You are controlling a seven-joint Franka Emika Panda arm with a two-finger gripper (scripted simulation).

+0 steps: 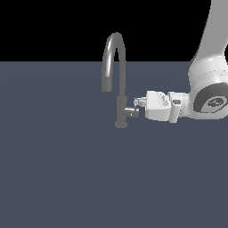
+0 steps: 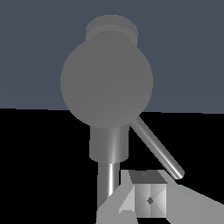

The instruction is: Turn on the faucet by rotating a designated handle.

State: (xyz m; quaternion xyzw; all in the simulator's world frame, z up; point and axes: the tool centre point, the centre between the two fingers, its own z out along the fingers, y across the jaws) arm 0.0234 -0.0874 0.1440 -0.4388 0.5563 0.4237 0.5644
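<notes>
We see a white robot arm [image 1: 209, 62] coming down from the top corner on the exterior view's right, bending at a rounded wrist joint and then reaching out level across the counter [image 1: 67, 178]. Its hand [image 1: 139, 102] points sideways toward the faucet [image 1: 119, 84], with the boxy white palm lying horizontal just above the surface.

The faucet stands near the middle of the counter. It is slim, smooth grey metal: a small round base, a straight cylindrical stem, and a high arched spout that curls over toward the exterior view's left.

The handle [image 1: 130, 111] is a short grey stub sticking out of the lower stem toward the hand. The hand's tips sit right at the end of this stub, just above it; we cannot tell whether they touch it, or whether the fingers are spread or pressed together.

In the wrist view, the handle [image 2: 106, 78] appears end-on as a broad, matte grey disc, with a thin shiny lever [image 2: 157, 148] slanting away from it. One pale, faceted fingertip [image 2: 148, 199] shows close to the lever's tip.

The counter is a flat, plain slate-blue surface.
</notes>
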